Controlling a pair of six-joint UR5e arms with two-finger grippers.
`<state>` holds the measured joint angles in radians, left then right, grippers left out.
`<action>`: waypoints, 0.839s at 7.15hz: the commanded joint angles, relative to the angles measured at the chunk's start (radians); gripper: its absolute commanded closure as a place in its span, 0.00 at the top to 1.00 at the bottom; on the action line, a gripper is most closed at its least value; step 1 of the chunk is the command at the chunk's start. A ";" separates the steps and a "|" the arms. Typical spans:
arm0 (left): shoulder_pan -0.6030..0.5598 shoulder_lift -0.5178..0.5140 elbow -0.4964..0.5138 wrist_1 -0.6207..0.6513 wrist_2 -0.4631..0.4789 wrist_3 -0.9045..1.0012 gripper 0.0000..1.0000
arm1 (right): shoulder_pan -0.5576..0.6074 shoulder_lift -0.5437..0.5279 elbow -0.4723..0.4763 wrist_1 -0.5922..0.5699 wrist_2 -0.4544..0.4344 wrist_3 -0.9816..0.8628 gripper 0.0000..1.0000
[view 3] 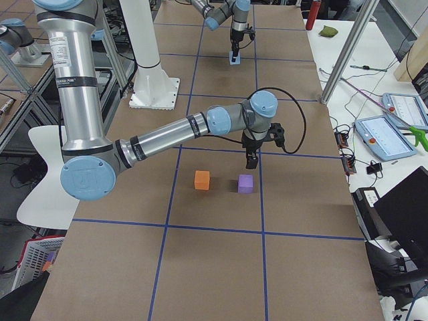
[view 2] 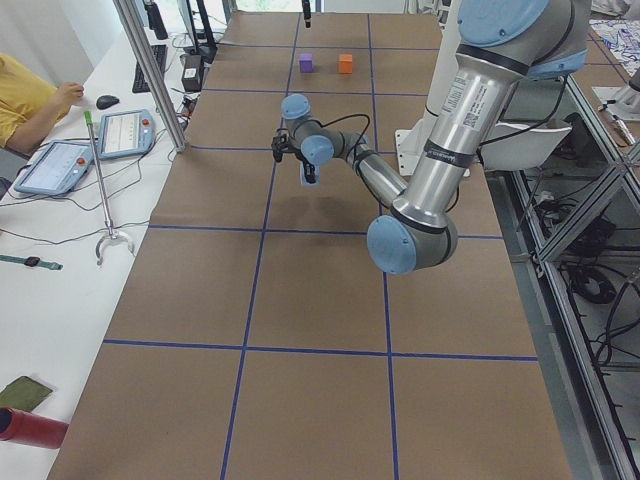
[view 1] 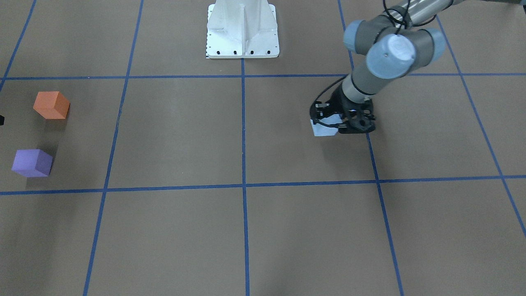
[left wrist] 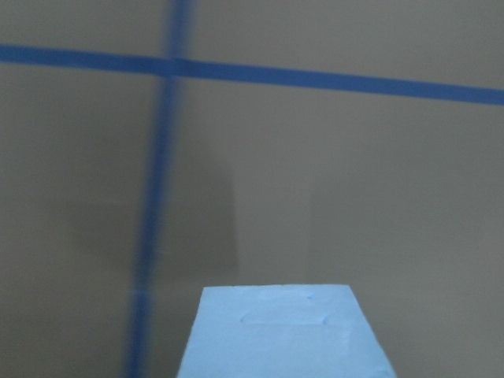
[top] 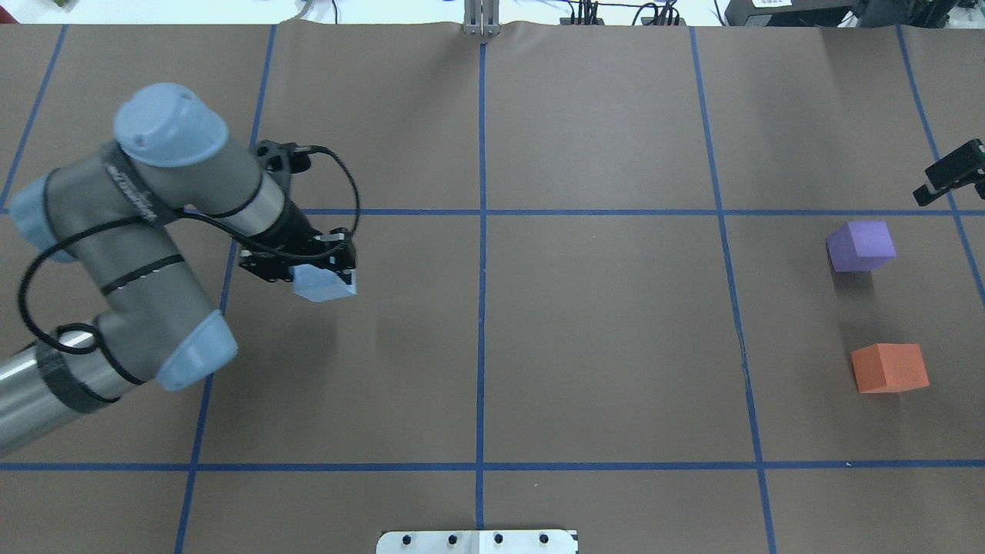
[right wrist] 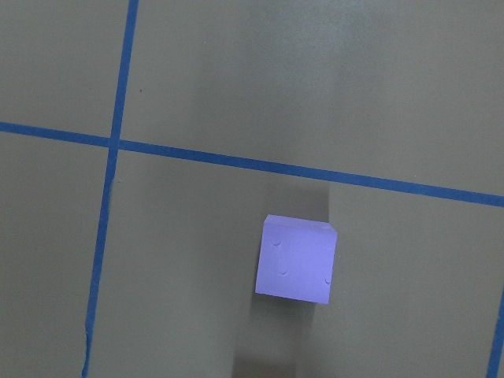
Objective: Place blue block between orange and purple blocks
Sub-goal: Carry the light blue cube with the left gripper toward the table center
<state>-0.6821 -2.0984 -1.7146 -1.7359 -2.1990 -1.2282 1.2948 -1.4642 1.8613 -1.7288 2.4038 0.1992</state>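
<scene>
The light blue block (top: 327, 285) sits between the fingers of my left gripper (top: 312, 269), which is shut on it at the table's left middle. It appears to hang well above the brown paper. It also shows in the front-facing view (view 1: 324, 128) and the left wrist view (left wrist: 283, 335). The purple block (top: 862, 245) and the orange block (top: 889, 368) stand on the far right with a gap between them. My right gripper (top: 950, 178) hovers just beyond the purple block (right wrist: 297, 258). Its jaws are open.
The white robot base plate (view 1: 242, 33) stands at the table's near-robot edge. Blue tape lines (top: 482, 231) grid the brown paper. A side desk with tablets (view 2: 125, 130) and a metal post (view 2: 150, 70) lies past the far edge.
</scene>
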 commanded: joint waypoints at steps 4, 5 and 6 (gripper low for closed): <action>0.228 -0.673 0.663 -0.012 0.307 -0.119 0.00 | -0.042 -0.005 -0.008 0.104 0.001 0.003 1.00; 0.254 -0.675 0.678 -0.014 0.341 -0.116 0.00 | -0.042 -0.005 -0.008 0.106 0.001 0.003 1.00; 0.268 -0.693 0.696 -0.014 0.349 -0.111 0.04 | -0.042 -0.004 -0.005 0.107 0.001 0.003 1.00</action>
<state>-0.4386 -2.7642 -1.0570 -1.7424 -1.8766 -1.3429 1.2541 -1.4684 1.8539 -1.6270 2.4050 0.2024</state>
